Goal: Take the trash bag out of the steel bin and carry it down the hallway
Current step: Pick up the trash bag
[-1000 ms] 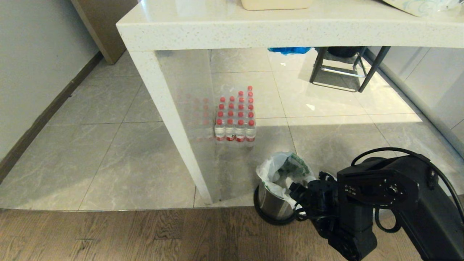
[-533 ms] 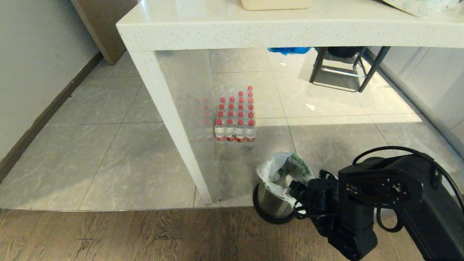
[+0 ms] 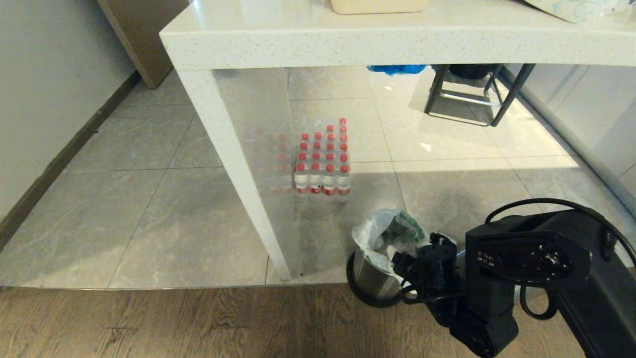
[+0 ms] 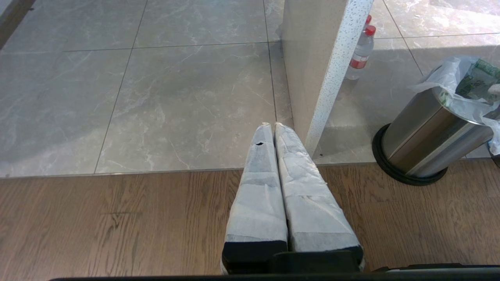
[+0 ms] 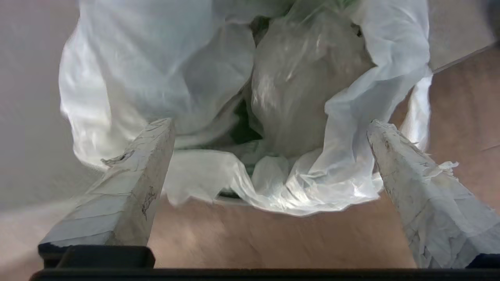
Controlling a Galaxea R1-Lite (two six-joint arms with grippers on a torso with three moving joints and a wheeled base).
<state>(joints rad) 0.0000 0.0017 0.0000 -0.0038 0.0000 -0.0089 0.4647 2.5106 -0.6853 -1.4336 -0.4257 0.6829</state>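
Upright, steel bin [image 3: 370, 278] holds trash bag [image 3: 385, 238], mouth facing up.

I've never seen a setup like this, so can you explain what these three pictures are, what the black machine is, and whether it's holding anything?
A two-armed robot. One picture looks down from its head; the others sit behind each arm's fingers. The right gripper, fingers spread wide, hovers at the trash bag lining the steel bin, holding nothing yet. The left gripper is shut and empty, parked over the wooden floor. The bin stands beside a white table's leg, with a pack of water bottles under that table.
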